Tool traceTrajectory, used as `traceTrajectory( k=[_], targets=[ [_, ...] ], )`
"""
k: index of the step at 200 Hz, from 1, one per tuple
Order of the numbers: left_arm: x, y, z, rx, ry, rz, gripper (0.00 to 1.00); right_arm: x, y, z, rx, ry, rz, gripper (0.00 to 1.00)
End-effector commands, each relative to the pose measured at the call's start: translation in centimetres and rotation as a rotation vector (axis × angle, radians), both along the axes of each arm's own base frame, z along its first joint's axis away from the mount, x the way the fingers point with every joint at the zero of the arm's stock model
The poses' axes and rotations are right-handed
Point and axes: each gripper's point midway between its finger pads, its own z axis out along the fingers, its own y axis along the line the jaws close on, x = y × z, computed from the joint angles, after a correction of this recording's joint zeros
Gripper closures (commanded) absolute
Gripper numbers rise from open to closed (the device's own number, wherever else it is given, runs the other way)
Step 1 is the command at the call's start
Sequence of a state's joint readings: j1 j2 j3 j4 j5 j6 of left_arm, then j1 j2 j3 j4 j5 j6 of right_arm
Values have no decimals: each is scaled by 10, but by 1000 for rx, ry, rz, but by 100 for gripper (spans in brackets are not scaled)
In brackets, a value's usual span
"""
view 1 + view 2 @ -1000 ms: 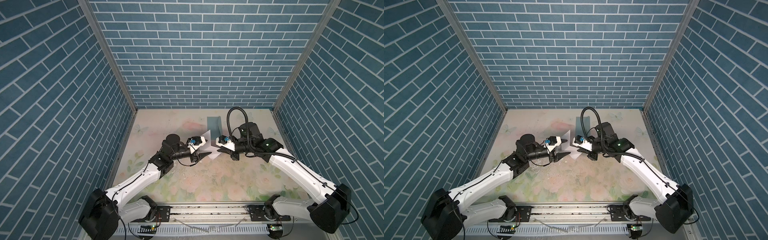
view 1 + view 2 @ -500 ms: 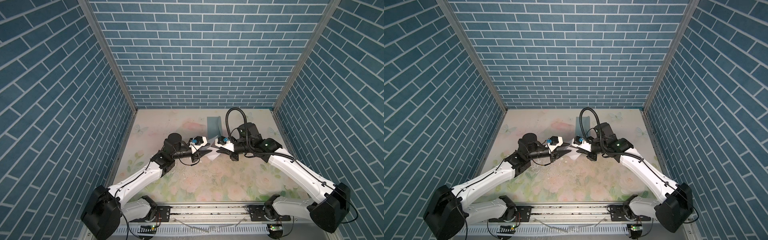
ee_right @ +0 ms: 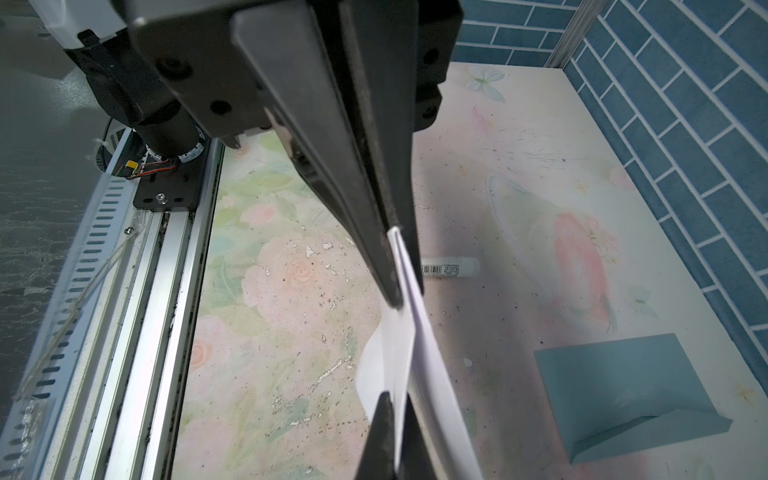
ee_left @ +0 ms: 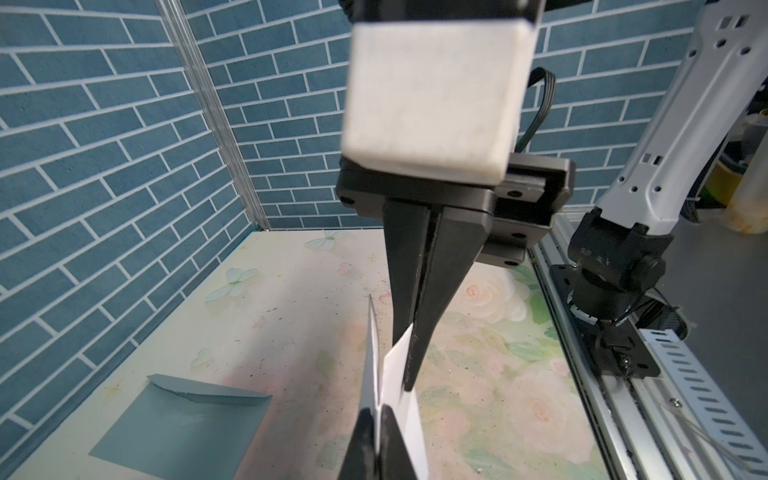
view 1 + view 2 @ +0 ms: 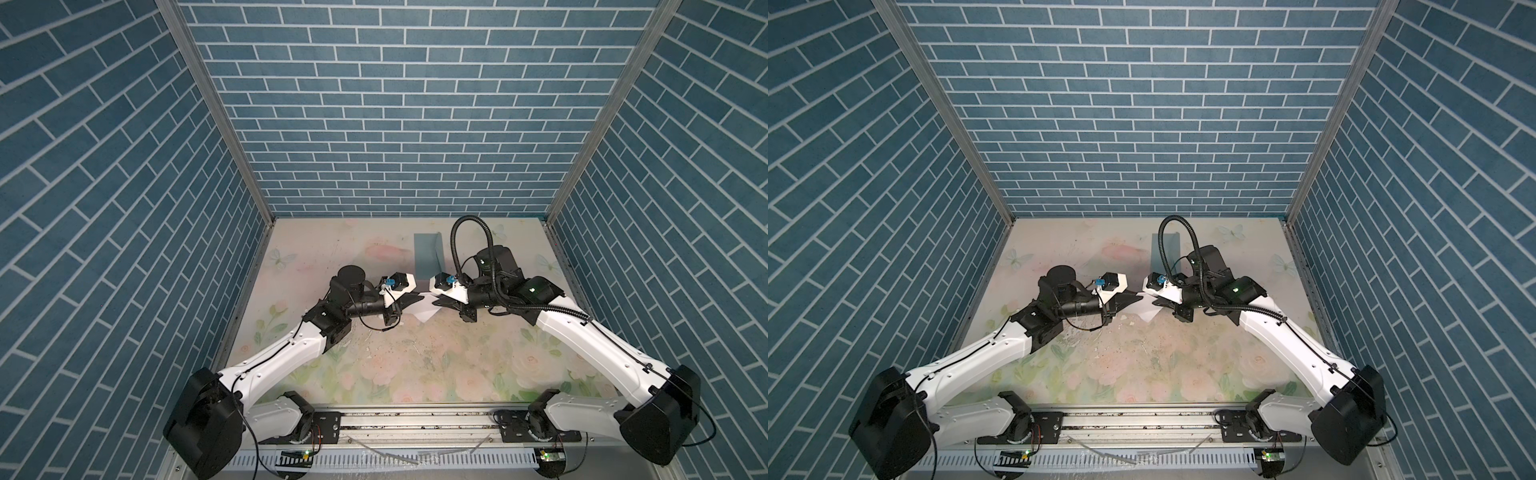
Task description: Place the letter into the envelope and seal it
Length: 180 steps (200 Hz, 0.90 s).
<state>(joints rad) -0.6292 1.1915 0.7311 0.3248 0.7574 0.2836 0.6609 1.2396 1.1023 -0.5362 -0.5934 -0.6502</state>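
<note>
Since the earlier frame the left gripper (image 5: 414, 296) has been brought in toward the right gripper (image 5: 432, 298) and clamped onto the letter (image 5: 422, 311). The letter is thus pinched from both sides and held folded above the table (image 5: 415, 353). The envelope (image 5: 424, 257) lies flat just beyond, toward the back wall (image 5: 407, 124), its long axis pointing at that wall and its flap raised. The letter is wholly outside it. The right arm is judged slightly nearer.

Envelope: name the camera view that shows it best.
Right wrist view: the envelope lies whole and large, flap raised. The left wrist view shows it too, close to the frame's edge. In both top views it is small, its near end hidden.
</note>
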Motion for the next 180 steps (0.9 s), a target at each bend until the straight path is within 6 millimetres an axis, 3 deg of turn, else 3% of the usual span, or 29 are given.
traceTrajectory(
  k=[1, 56, 64, 70, 77, 131, 180],
  targets=[
    [0, -3, 9, -10, -16, -13, 100, 1, 3, 7, 18, -3, -7, 98],
    [1, 1, 4, 19, -20, 16, 100, 5, -23, 15, -31, -57, -150, 73],
    [1, 1, 2, 25, -20, 16, 100, 1, -27, 20, -25, -69, -154, 63],
    [1, 2, 2, 28, -18, 16, 100, -3, -29, 24, -16, -76, -152, 44],
    [0, 2, 1, 30, -15, 14, 100, -6, -31, 30, 0, -85, -147, 39],
    [-3, -2, 2, 22, -3, -16, 100, -7, -17, 60, 108, -127, -90, 29],
    [-6, -4, 1, 24, 5, -33, 100, -6, 2, 61, 127, -76, -13, 43]
  ],
)
